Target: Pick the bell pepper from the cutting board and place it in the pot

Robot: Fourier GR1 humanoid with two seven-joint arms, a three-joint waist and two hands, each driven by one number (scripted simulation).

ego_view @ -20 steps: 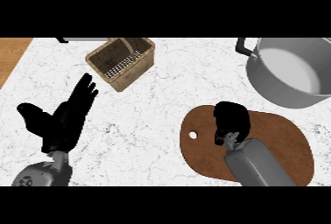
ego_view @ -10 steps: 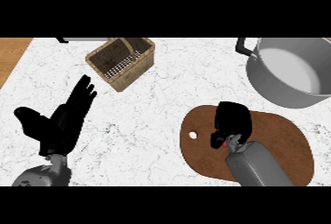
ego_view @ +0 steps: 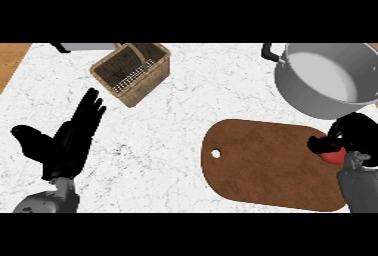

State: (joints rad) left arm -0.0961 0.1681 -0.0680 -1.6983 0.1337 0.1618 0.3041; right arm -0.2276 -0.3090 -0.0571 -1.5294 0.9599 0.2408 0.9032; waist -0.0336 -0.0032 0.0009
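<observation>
One view, head: everything below is read from it.
Right hand: the right hand (ego_view: 345, 136) sits at about 4 o'clock from the frame's centre, over the right end of the cutting board (ego_view: 266, 162), fingers curled round the bell pepper (ego_view: 332, 157).
Bell pepper: only a red patch shows beneath the black fingers; most of it is hidden.
Pot: the pot (ego_view: 334, 75) stands at 2 o'clock, just beyond the board, mouth open.
Left hand: the left hand (ego_view: 63, 142) rests at 9 o'clock, fingers straight and relaxed, holding nothing.
Basket: a wicker basket (ego_view: 133, 71) lies at 11 o'clock, well apart from the work.
Risk, grip: how much of the pepper the fingers enclose cannot be seen, so it may slip on the carry.
Risk, rim: the pot's near wall lies between hand and opening; a low path could knock pepper or fingers against it.
Risk, release: opening too early would land the pepper on the counter beside the pot.
</observation>
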